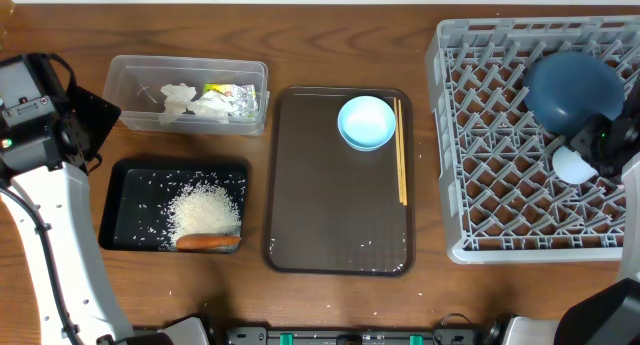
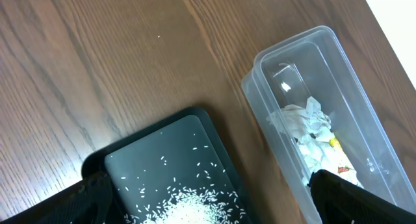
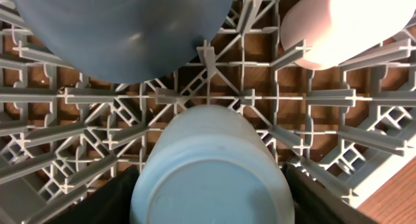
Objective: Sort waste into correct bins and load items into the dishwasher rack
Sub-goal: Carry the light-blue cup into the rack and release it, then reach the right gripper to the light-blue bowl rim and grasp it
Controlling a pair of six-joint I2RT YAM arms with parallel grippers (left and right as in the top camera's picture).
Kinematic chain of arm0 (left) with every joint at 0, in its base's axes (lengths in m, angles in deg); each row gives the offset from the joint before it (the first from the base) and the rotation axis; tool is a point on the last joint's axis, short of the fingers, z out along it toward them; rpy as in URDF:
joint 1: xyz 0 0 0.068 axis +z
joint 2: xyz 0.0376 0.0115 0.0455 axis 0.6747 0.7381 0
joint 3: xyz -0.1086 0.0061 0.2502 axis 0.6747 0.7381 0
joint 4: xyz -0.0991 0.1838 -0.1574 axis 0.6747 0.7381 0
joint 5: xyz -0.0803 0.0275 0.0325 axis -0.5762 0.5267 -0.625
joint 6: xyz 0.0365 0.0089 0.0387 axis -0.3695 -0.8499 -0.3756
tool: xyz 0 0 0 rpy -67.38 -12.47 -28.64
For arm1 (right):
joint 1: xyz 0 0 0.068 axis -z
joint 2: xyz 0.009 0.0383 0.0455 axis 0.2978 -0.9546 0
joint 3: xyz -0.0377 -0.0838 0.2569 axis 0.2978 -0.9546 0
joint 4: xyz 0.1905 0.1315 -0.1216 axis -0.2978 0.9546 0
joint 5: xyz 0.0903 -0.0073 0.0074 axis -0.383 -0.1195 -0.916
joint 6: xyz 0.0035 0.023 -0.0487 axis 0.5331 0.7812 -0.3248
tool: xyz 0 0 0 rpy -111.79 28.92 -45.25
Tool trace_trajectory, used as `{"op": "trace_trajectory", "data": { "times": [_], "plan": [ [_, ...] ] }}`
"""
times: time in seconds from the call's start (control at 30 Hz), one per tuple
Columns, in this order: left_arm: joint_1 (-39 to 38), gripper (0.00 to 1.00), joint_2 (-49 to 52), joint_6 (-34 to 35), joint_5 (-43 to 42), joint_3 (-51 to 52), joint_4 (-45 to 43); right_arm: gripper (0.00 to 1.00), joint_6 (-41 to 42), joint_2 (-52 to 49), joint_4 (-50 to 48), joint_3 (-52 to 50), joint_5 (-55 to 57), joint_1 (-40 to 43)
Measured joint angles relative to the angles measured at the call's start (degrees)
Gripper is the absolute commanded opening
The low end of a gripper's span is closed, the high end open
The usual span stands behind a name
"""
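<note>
**Table stock, by gripper**

Left gripper: fingers spread wide, grasping nothing, hovering over the table. Below, between those fingers: shallow black tray with loose rice. Just outside the fingers, partly hidden by one: clear tub holding crumpled tissue and a bit of yellow foil wrapper.

Right gripper: one finger on either side of an upturned light blue cup, close against its walls; clenched or released, cannot tell. Cup standing on the grey rack, among the pegs. Ahead of the fingers to one side: blue bowl. Ahead to the other side: white cup. Both in the rack.

Well apart from both grippers, mid-table: brown tray bearing light blue bowl, with chopsticks just beside it. Carrot in the black tray, just beside the rice heap.
</note>
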Motion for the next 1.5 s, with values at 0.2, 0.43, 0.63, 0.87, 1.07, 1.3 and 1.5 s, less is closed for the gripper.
{"op": "trace_trajectory", "data": {
  "times": [0.2,0.43,0.63,0.87,1.07,1.3,1.5],
  "plan": [
    [0.0,1.0,0.0,0.0,0.0,0.0,0.0,0.83,0.0,0.0,0.1,0.0,-1.5,0.0],
    [0.0,1.0,0.0,0.0,0.0,0.0,0.0,0.82,-0.1,0.1,4.2,4.0,-9.1,-0.1],
    [0.0,1.0,0.0,0.0,0.0,0.0,0.0,0.81,-2.1,3.9,1.3,8.7,-21.3,-6.2],
    [0.0,1.0,0.0,0.0,0.0,0.0,0.0,0.79,-6.7,4.3,-4.0,9.7,-22.8,-27.9],
    [0.0,1.0,0.0,0.0,0.0,0.0,0.0,0.73,-8.5,-5.3,-8.9,9.7,-13.5,-43.5],
    [0.0,1.0,0.0,0.0,0.0,0.0,0.0,0.57,-6.9,-19.4,-17.4,9.7,-6.1,-51.8],
    [0.0,1.0,0.0,0.0,0.0,0.0,0.0,0.58,-4.5,-26.0,-21.1,9.7,-6.2,-53.1]
  ]
}}
